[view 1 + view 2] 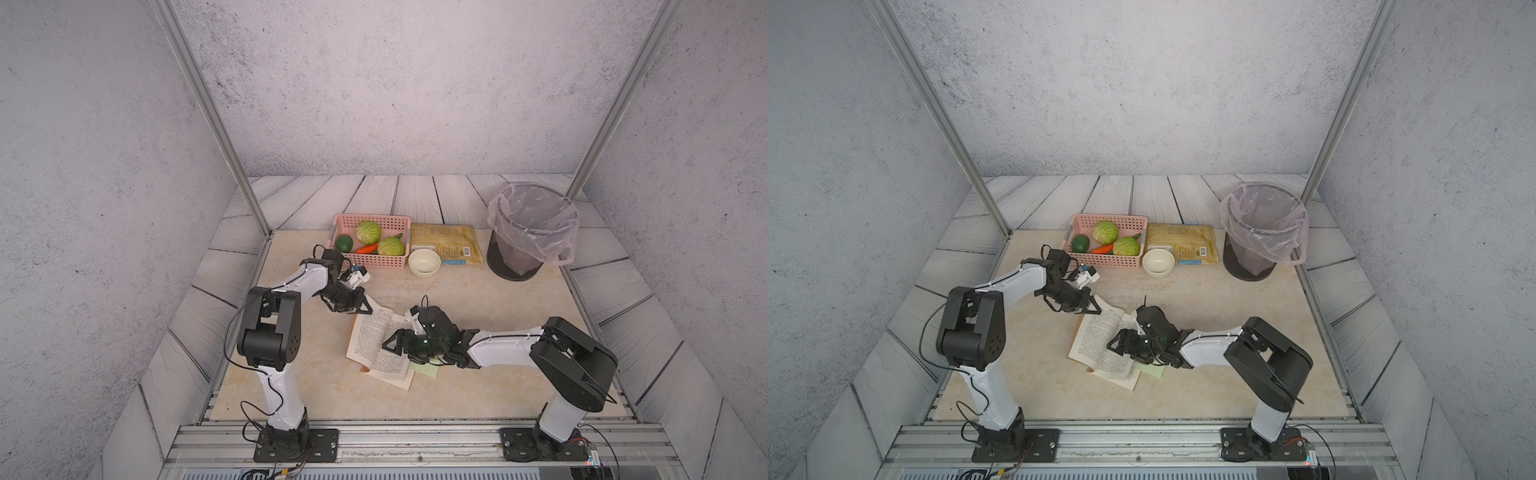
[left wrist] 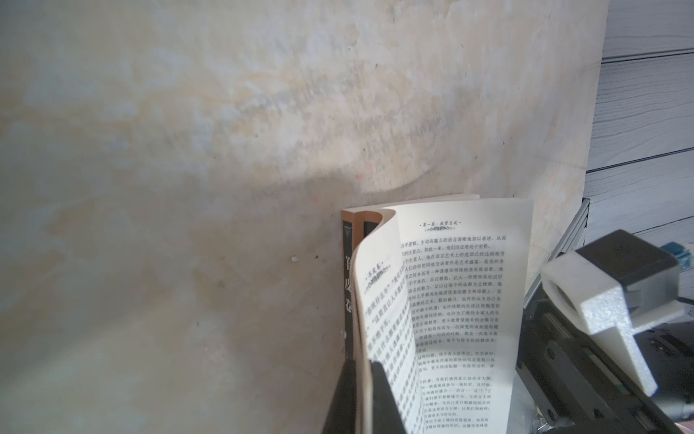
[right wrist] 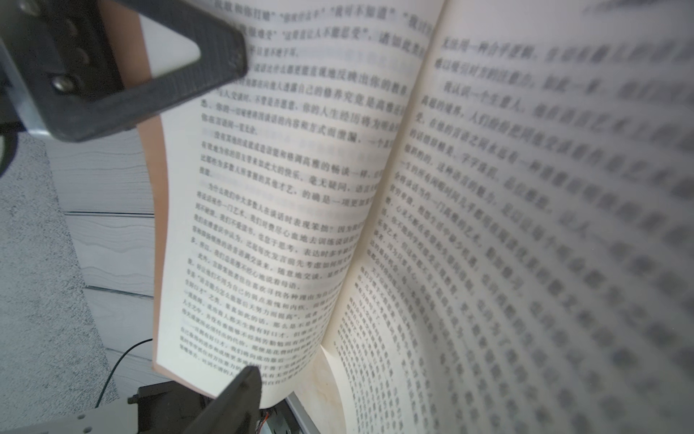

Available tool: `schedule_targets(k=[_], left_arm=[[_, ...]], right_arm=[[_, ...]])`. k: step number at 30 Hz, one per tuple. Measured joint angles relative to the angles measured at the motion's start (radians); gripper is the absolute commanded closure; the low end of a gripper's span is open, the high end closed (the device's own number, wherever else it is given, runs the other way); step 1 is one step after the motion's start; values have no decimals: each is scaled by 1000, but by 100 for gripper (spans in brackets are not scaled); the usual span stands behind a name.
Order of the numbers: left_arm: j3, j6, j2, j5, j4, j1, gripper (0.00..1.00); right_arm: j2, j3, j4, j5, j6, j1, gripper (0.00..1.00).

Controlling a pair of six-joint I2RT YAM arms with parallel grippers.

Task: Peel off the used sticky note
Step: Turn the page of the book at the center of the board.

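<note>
The surface (image 1: 478,299) is a pale marbled slab. Toward its far edge stand a pink basket (image 1: 365,261) of vegetables, a white bowl (image 1: 424,262) just beside it, a flat yellow packet (image 1: 446,243) behind the bowl, and a dark bin (image 1: 513,259) with a plastic liner. Nearer the middle lies an open book (image 1: 368,338). A pale green sticky note (image 1: 426,370) shows at its near corner.

Right gripper (image 3: 242,216) spread wide: one black finger (image 3: 150,97) over one edge of a page, the other tip at the opposite edge. The book (image 3: 293,195) lies open with its pages bowed. Print is sharp on the farther page, blurred on the other. Orange cover edge (image 3: 150,169) behind; plank panel (image 3: 112,248) beyond.
</note>
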Motion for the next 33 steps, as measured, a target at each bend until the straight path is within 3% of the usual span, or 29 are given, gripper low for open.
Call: schedule_targets(k=[14, 33], left_arm=[[0, 0, 0, 26, 2, 0, 100], [0, 3, 3, 47, 3, 0, 100]], right_arm=[[30, 138, -50, -56, -58, 1, 25], [75, 161, 6, -95, -91, 7, 23]])
